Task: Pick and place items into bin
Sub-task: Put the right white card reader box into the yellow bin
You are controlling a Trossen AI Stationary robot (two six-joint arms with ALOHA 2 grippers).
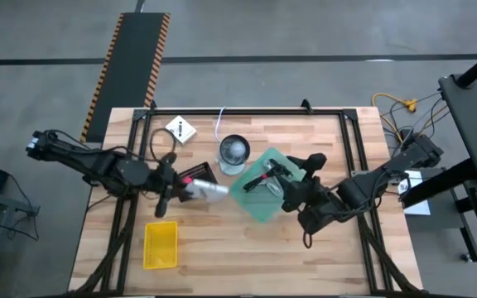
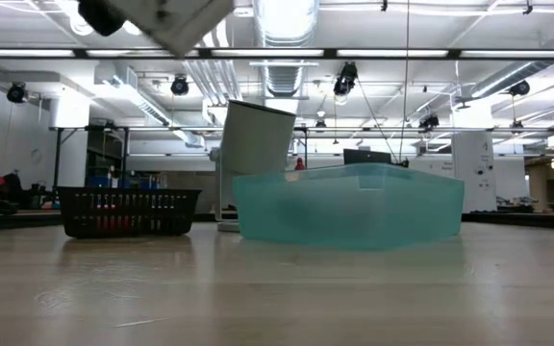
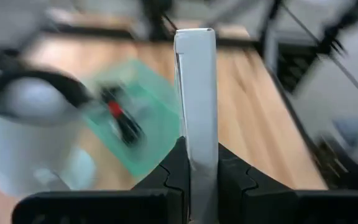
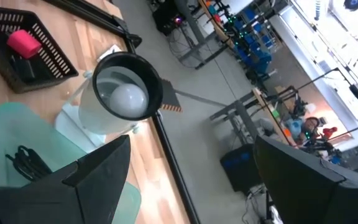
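My left gripper [image 1: 185,189] is shut on a flat white packet [image 1: 210,190], carried above the table between the black mesh basket [image 1: 199,174] and the teal bin [image 1: 265,199]. In the low view the packet [image 2: 258,136] hangs in the air, tilted. My right gripper [image 1: 293,185] is open over the bin's right side and touches nothing. A bundled black cable [image 1: 268,175] lies in the bin. Another white square packet [image 1: 179,128] lies flat near the table's far edge. A pink object [image 4: 22,41] sits in the basket. My left gripper pinches the white packet by its near end [image 3: 197,163] between the two fingers [image 3: 174,167], one on each broad face. The fingers run along the packet, which sticks out ahead of them toward the bin. It is lifted clear of the table.
The round white lamp [image 1: 233,153] stands just beyond the bin's far-left corner. A yellow mesh tray [image 1: 161,245] lies near the table's near-left edge. A white cable [image 1: 219,124] lies by the far edge. Bare wood shows at the near right.
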